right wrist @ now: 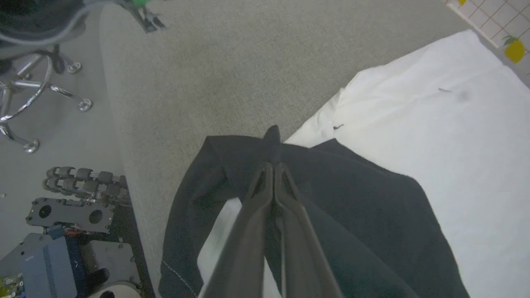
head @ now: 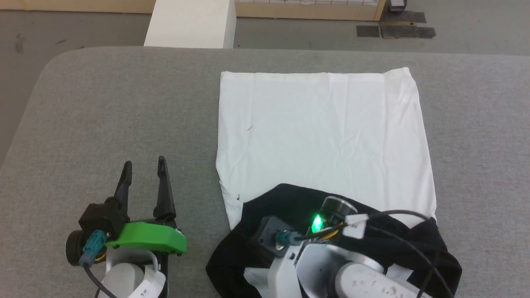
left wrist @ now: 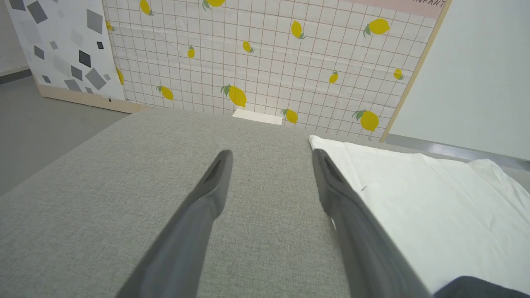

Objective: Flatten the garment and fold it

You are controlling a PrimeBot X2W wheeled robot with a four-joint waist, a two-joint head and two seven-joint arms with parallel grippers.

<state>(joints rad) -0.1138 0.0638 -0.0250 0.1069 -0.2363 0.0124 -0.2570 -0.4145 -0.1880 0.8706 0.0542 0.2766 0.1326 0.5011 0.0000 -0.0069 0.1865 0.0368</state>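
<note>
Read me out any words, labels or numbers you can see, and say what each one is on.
"RAN": cut-off capitals, uncertain, on the pink strip atop the lemon-print panel.
Handwriting on the white tag below the left gripper: too blurred to read.
Small print on the blue box: too small to read.
The garment: no text visible.
</note>
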